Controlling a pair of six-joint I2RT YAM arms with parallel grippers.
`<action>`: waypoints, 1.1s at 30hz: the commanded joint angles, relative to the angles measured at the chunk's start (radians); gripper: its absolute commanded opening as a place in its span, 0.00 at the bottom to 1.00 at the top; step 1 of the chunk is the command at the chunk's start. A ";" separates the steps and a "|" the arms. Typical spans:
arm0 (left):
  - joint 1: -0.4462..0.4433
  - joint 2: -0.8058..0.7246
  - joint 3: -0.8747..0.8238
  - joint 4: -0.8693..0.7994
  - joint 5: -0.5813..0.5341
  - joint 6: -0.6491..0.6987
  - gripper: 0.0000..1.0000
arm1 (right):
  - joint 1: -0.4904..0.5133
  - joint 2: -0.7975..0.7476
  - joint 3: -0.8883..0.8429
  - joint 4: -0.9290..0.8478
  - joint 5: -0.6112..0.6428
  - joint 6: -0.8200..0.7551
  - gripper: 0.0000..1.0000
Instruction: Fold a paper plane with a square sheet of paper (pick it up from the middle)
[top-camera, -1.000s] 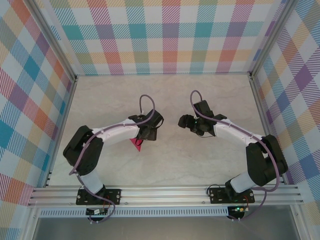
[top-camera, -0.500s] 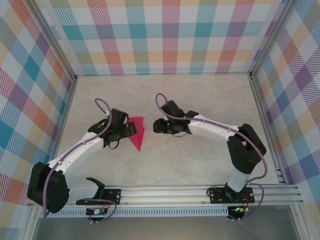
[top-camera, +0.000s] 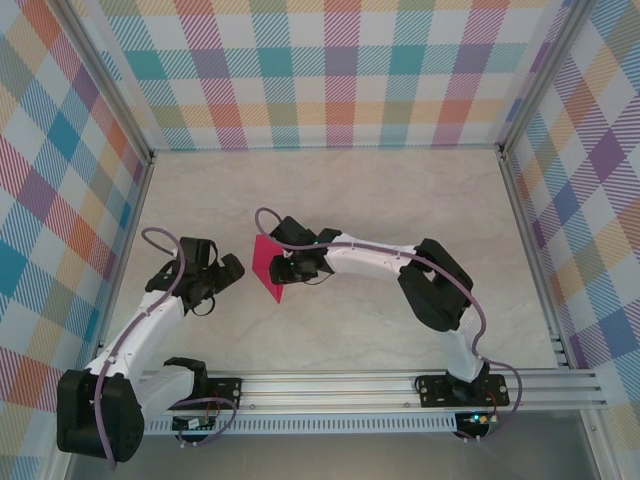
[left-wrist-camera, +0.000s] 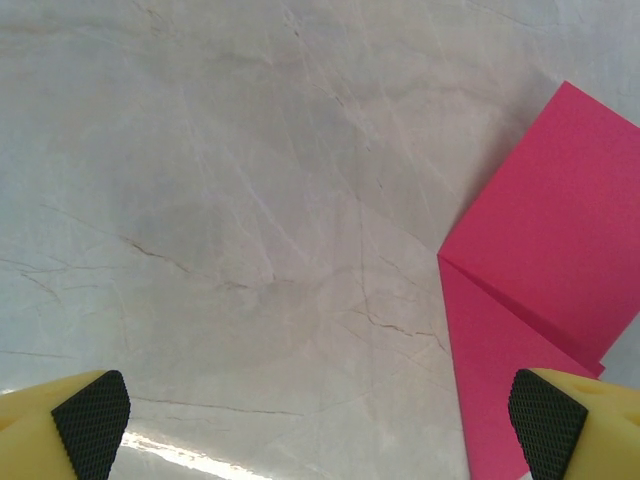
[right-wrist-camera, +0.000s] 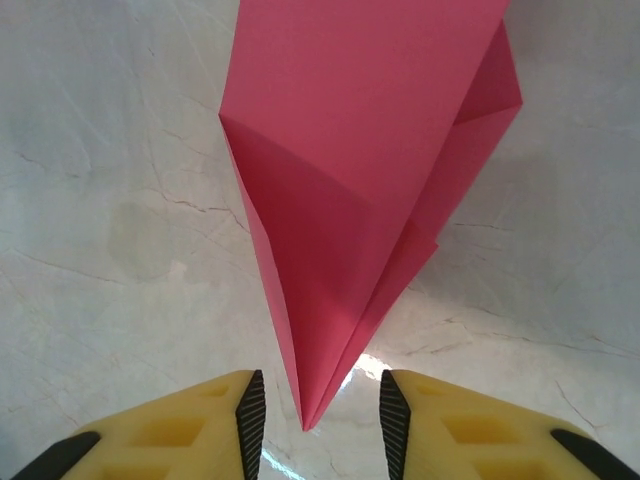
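The square sheet of paper, magenta-pink, lies flat on the marble table folded into a pointed dart, the paper plane (top-camera: 265, 262). In the right wrist view the plane (right-wrist-camera: 350, 170) points its nose toward the camera. The nose tip sits between the pads of my right gripper (right-wrist-camera: 322, 415), which is narrowly open and touches neither side of it. From above, the right gripper (top-camera: 284, 270) is at the plane's right edge. My left gripper (top-camera: 230, 268) stands wide open just left of the paper, holding nothing. In the left wrist view the left gripper (left-wrist-camera: 318, 425) is over bare table, with the paper (left-wrist-camera: 540, 260) by its right pad.
The table (top-camera: 380, 190) is walled by plaid panels at the back and sides, with aluminium posts at the corners. An aluminium rail (top-camera: 330, 385) carrying both arm bases runs along the near edge.
The left arm has drawn back to the left, off the paper, with its jaws wide. The right arm has reached left to the plane's nose while its jaws narrowed.
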 joint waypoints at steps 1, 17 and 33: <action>0.020 -0.009 -0.010 0.033 0.048 -0.024 1.00 | -0.002 0.022 0.043 0.002 -0.062 -0.022 0.34; 0.022 0.015 -0.002 0.040 0.094 -0.016 1.00 | -0.003 0.147 0.175 -0.052 -0.064 -0.072 0.19; 0.022 0.090 0.000 0.122 0.269 0.007 1.00 | -0.185 -0.107 -0.190 0.016 -0.330 -0.423 0.06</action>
